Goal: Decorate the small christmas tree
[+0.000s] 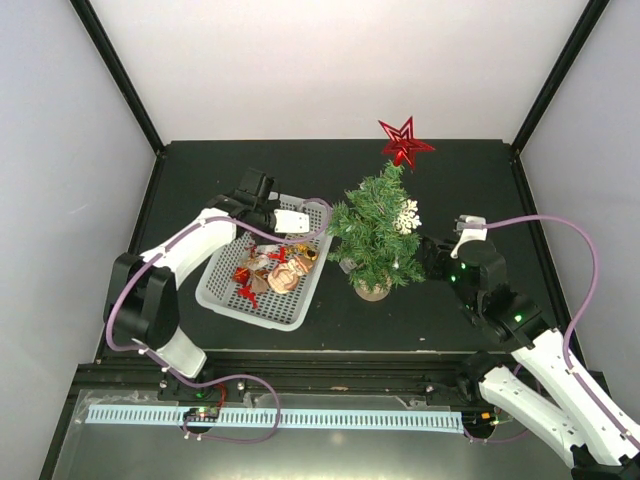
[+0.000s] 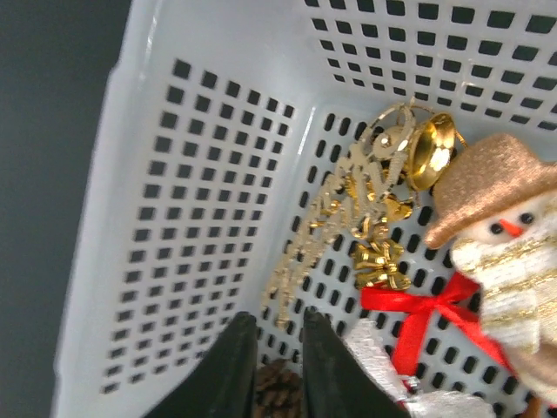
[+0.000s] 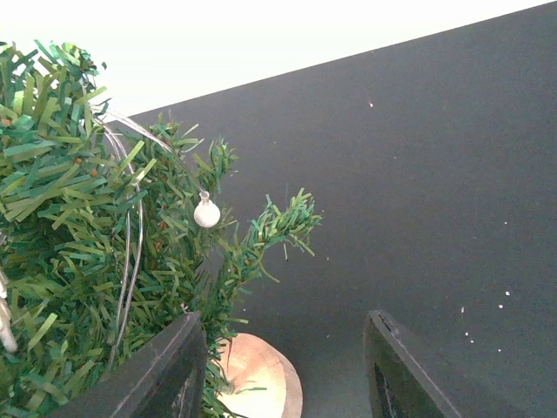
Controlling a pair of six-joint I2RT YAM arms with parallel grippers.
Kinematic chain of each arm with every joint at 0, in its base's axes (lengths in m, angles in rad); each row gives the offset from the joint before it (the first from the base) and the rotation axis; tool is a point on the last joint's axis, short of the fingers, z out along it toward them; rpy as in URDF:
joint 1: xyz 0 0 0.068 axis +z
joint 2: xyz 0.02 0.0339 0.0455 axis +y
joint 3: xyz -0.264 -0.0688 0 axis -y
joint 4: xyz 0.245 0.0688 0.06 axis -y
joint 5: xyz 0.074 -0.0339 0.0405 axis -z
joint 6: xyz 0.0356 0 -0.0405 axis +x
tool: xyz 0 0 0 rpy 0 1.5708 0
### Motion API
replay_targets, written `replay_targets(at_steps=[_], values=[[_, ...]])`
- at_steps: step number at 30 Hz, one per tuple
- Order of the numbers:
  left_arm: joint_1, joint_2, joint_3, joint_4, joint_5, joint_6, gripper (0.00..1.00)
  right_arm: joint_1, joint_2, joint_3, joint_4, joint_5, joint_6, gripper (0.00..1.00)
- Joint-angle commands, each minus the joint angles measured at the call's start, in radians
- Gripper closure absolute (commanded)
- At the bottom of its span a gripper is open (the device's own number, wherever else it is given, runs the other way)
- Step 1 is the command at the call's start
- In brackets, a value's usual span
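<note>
small christmas tree (image 1: 375, 235): miniature green fir, bushy needle branches, round tan base; upright mid-table, just beside the basket's 3 o'clock rim
tree axis: vertical, base on the table, tip up
tree decor: red glitter star topper (image 1: 405, 143) on the tip; white snowflake ornament (image 1: 407, 217) on the 2 o'clock side; small white bead (image 3: 206, 212) on thin silver wire among the branches
white mesh plastic basket (image 1: 215, 280): at 9 o'clock of the tree, holds loose ornaments
left gripper (image 2: 272, 366): above the basket; black fingers nearly together, thin gap only; brown pine cone (image 2: 277, 394) right under the gap; pinched or not, cannot tell
basket contents, left wrist view: shiny gold bell (image 2: 432, 150), gold glitter filigree piece (image 2: 335, 222), snowman figure with tan hat (image 2: 505, 235), red ribbon bow (image 2: 418, 313)
right gripper (image 3: 283, 348): jaws well apart, nothing between; high at the tree's 3 o'clock side, one finger just beside the branches
key relation: tree at 3 o'clock of left gripper, over the basket rim; at 9 o'clock of right gripper
nearer arm: right, but empty; left sits at the ornament supply
likely next: lift an ornament, carry toward 3 o'clock onto a branch
risk: nudging the light tree over
writing/brands: none readable
</note>
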Motion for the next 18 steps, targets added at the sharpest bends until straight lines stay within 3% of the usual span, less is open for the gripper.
replay_targets(at_steps=[1,3,6,18], values=[[0.008,0.019,-0.034,0.008,-0.012,0.044,0.78,-0.006,-0.006,-0.010,0.007,-0.014,-0.001,0.50],[0.008,0.035,-0.049,0.020,-0.029,0.085,0.67,-0.006,-0.006,-0.011,0.004,-0.013,-0.003,0.49],[0.011,0.058,-0.042,0.018,-0.040,0.124,0.60,-0.007,-0.005,-0.013,0.002,-0.006,-0.003,0.49],[0.011,0.164,0.020,0.060,-0.064,0.158,0.66,-0.009,0.002,-0.031,0.011,-0.007,0.001,0.49]])
